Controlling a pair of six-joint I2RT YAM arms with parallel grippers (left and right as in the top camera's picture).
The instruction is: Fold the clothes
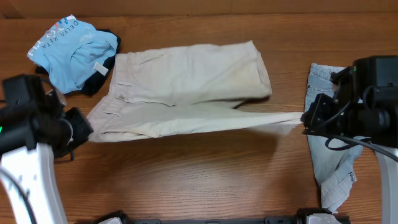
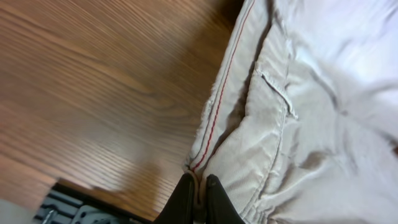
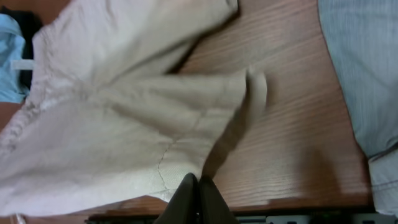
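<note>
Overhead: shorts (image 1: 186,81) spread on the table (image 1: 186,180) between both tools, near edge pulled into a taut line. Left gripper (image 1: 83,132) pinched tight on the waistband corner, with a red-stitched seam leading away ahead of its tips in the left wrist view. Right gripper (image 1: 305,122) likewise clamped on the near leg's hem, cloth fanning out ahead of it. Jeans (image 1: 329,162) off to the right of that tool, apart from the shorts. Tee (image 1: 65,53) and dark garment (image 1: 102,78) heaped beyond the left gripper, just beside the waistband's far end. Likely step: carrying the near edge over onto the far half. Best done by raising both ends together, holding the edge taut, travelling straight across, landing edge on edge, and watching the far leg for bunching. Readable: white print on the tee, seemingly "DELTA ZETA", not certain; small white tag, nothing legible.
</note>
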